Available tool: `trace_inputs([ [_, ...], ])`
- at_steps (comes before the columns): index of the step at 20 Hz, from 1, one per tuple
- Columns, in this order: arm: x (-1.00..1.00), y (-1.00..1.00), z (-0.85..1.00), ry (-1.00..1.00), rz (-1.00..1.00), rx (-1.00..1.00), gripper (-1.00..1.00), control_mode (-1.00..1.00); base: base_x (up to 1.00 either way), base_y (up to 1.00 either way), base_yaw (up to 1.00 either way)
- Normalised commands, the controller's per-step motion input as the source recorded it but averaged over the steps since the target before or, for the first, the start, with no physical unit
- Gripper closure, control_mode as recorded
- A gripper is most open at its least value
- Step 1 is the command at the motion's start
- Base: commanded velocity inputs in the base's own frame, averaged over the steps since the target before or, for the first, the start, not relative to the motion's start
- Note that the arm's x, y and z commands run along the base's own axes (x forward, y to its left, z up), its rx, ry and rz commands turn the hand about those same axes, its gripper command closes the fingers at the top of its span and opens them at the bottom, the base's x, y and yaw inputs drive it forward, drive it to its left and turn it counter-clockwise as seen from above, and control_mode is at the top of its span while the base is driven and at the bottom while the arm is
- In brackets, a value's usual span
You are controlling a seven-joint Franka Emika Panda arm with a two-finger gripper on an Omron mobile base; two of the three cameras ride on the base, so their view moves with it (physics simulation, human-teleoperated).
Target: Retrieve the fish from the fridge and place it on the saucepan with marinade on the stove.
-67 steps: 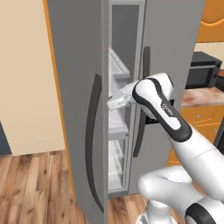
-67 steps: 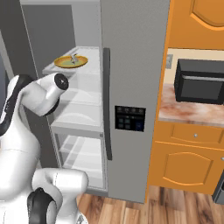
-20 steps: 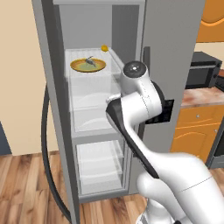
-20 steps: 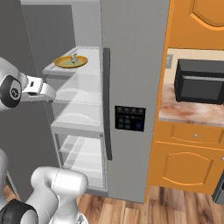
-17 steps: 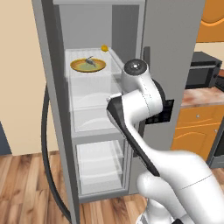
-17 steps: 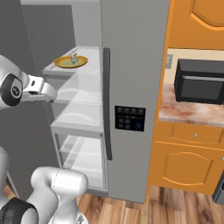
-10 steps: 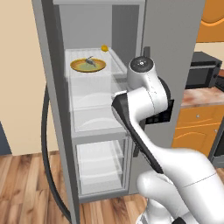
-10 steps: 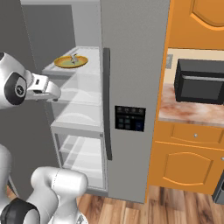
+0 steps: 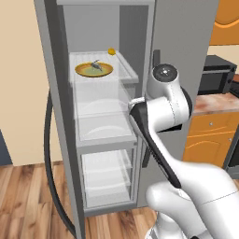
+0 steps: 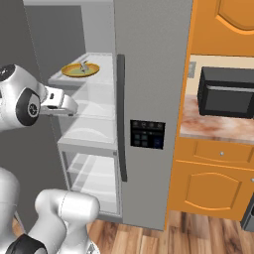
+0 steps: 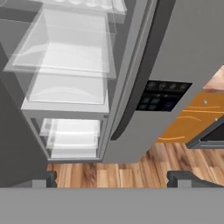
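Gripper [image 11: 112,177] spread wide and empty, fingertips [image 11: 43,178] well apart, facing the fridge [image 9: 186,56] interior and the shut right door's dark handle [image 11: 135,83]. Sits in front of the open left compartment, level with the middle shelves, below the top shelf. Arm folded, elbow raised beside the right door. Fish [image 9: 96,66] lying on the yellow plate [image 9: 81,71] near the top shelf's front edge; orange ball [image 9: 111,51] at its back right corner. Left door [image 9: 51,112] swung fully open, with free room in front of the shelves
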Motion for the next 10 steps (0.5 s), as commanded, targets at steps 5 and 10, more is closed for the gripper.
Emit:
trace_inputs([
  [5, 0.0, 0.0, 0.0, 0.0, 0.0, 0.0, -1.0, 1.0, 0.0, 0.34, 0.0],
  [10, 0.0, 0.0, 0.0, 0.0, 0.0, 0.0, -1.0, 1.0, 0.15, 0.72, 0.0],
])
